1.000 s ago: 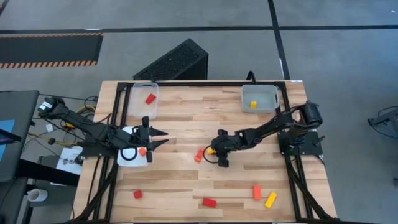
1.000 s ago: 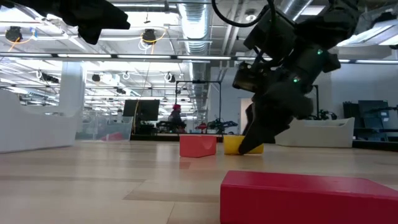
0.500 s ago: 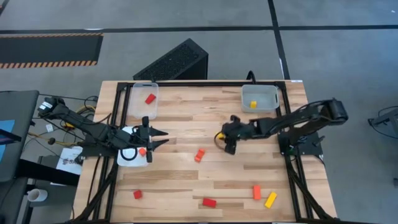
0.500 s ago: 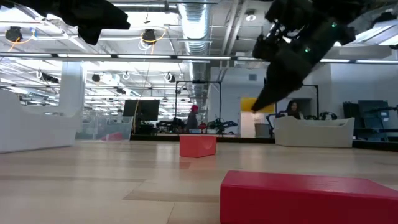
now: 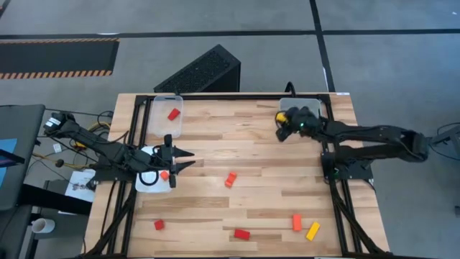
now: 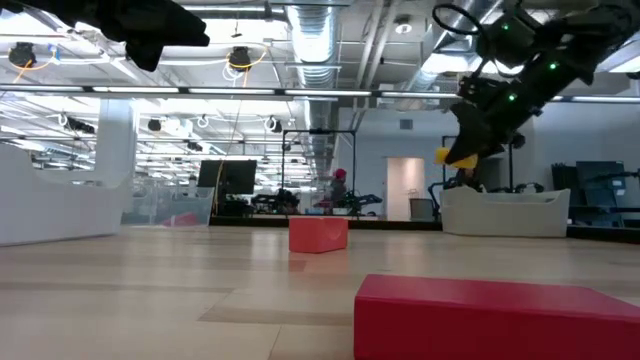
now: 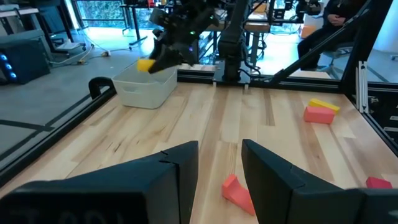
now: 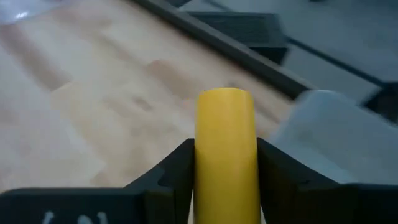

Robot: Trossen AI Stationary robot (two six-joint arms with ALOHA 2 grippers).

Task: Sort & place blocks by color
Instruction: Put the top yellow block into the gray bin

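Now the right claw (image 8: 225, 180) grips a yellow block (image 8: 225, 143) at the edge of the grey tray (image 5: 310, 106); the left claw (image 7: 219, 168) hovers parted, holding nothing.

Yellow block (image 8: 225, 149) aloft; red, orange blocks (image 5: 231, 179) scattered on wood.

centre: bare table (image 5: 251, 144) | obstacles: orange block (image 5: 231, 179) mid-table, trays (image 5: 164, 119) at far corners

The right claw (image 8: 225, 163) grips a yellow block (image 8: 225, 149) above the wooden table (image 8: 74, 106).
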